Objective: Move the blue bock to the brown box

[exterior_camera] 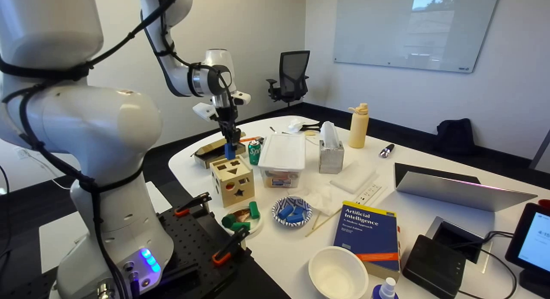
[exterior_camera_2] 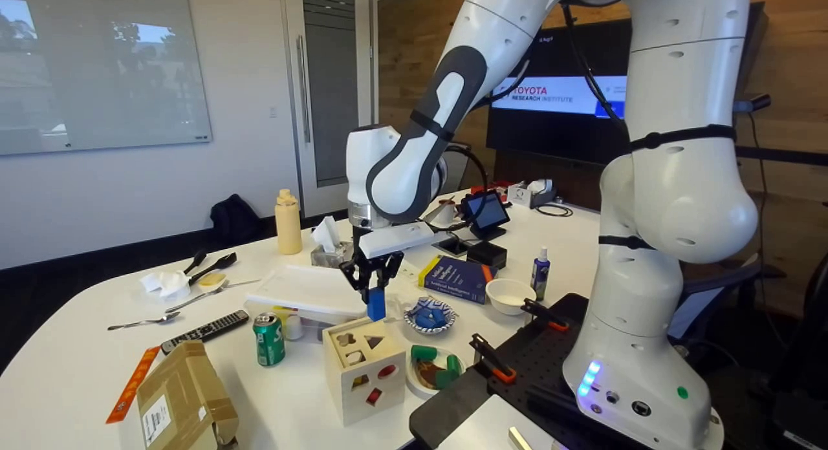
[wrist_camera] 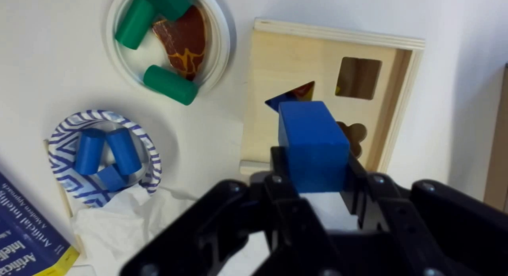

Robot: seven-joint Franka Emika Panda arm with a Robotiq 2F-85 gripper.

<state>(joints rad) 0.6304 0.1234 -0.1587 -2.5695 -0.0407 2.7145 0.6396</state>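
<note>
My gripper (wrist_camera: 311, 171) is shut on a blue block (wrist_camera: 311, 125), a rectangular piece held upright between the fingertips. In both exterior views the blue block (exterior_camera: 230, 151) (exterior_camera_2: 376, 305) hangs below the gripper (exterior_camera: 232, 141) (exterior_camera_2: 374, 283), at or just above the top of a light wooden shape-sorter box (exterior_camera: 229, 196) (exterior_camera_2: 349, 388); the exact gap cannot be told. In the wrist view the block covers part of the box's top board (wrist_camera: 285, 54), between a triangular hole and a clover hole, with a square hole beyond. A brown cardboard box (exterior_camera_2: 184, 388) lies open on the table, apart from the gripper.
A patterned bowl (wrist_camera: 59, 147) holds other blue blocks. A white dish (wrist_camera: 222, 50) with green blocks stands beside the wooden box. A lidded plastic bin (exterior_camera: 282, 151) and a green can (exterior_camera_2: 268, 340) stand close by. A book (exterior_camera: 367, 232) and a white bowl (exterior_camera: 320, 275) are farther off.
</note>
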